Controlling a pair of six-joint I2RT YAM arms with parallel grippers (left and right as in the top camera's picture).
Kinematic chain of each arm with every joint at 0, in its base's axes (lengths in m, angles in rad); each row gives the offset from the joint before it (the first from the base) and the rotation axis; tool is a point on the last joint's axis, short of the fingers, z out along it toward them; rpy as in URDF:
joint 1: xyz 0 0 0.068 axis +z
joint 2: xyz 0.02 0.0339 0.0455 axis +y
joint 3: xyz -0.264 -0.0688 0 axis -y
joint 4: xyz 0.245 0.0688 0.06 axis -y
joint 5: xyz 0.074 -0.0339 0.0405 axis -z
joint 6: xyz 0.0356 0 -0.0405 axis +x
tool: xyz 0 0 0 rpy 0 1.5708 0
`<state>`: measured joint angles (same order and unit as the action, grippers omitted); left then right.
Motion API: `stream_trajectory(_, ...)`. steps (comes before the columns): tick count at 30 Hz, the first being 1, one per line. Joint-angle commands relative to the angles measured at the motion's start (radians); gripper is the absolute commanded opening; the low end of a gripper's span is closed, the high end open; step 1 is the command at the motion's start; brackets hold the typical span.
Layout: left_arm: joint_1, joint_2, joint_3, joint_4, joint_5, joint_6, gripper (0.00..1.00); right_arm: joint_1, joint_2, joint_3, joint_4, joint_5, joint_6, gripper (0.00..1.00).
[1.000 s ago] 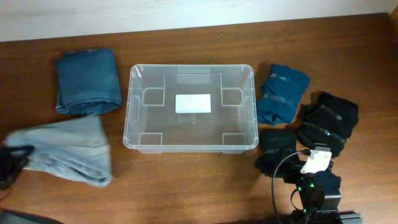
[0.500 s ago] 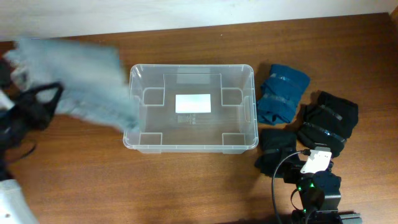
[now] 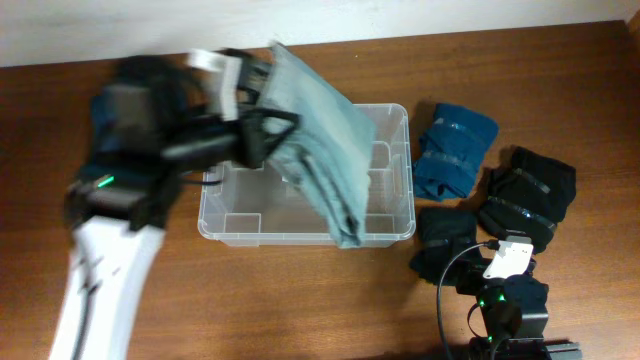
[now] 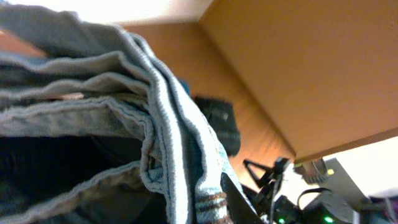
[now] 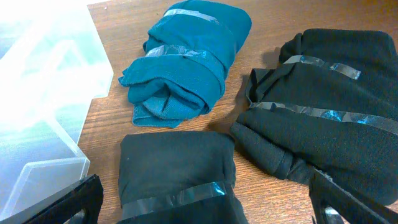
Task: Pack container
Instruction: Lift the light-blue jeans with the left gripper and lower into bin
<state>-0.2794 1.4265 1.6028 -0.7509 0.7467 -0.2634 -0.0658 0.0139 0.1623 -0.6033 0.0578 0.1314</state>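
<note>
The container is a clear plastic bin at the table's middle; its corner shows in the right wrist view. My left gripper is shut on a folded light grey-blue garment and holds it tilted above the bin, hanging past the front rim. In the left wrist view the garment fills the left half of the frame and one dark finger shows below it. My right gripper is open and empty, low over a small black folded garment.
A teal folded garment and a large black garment lie right of the bin, with the small black one in front. They also show in the right wrist view as the teal garment and the large black garment.
My left arm swung the grey-blue garment from the table's front left, up past the back left, to over the bin. The right arm has not moved.
</note>
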Motion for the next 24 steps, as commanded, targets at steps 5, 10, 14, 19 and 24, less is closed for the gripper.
stream_trajectory(5, -0.212, 0.149, 0.03, 0.048, -0.323, -0.129, 0.0, -0.008, -0.008, -0.008, 0.002, -0.002, 0.0, 0.99)
stream_trajectory(10, -0.283, 0.209, 0.03, 0.08, -0.426, -0.129, 0.0, -0.008, -0.008, -0.008, 0.002, -0.002, 0.0, 0.98)
stream_trajectory(14, -0.307, 0.221, 0.03, 0.109, -0.491, -0.135, 0.0, -0.008, -0.008, -0.008, 0.002, -0.002, 0.0, 0.98)
stream_trajectory(19, -0.3, 0.214, 0.03, 0.164, -0.5, -0.171, 0.0, -0.008, -0.008, -0.008, 0.002, -0.002, 0.0, 0.98)
stream_trajectory(24, -0.294, 0.201, 0.031, 0.243, -0.481, -0.196, 0.0, -0.008, -0.008, -0.008, 0.002, -0.002, 0.0, 0.98)
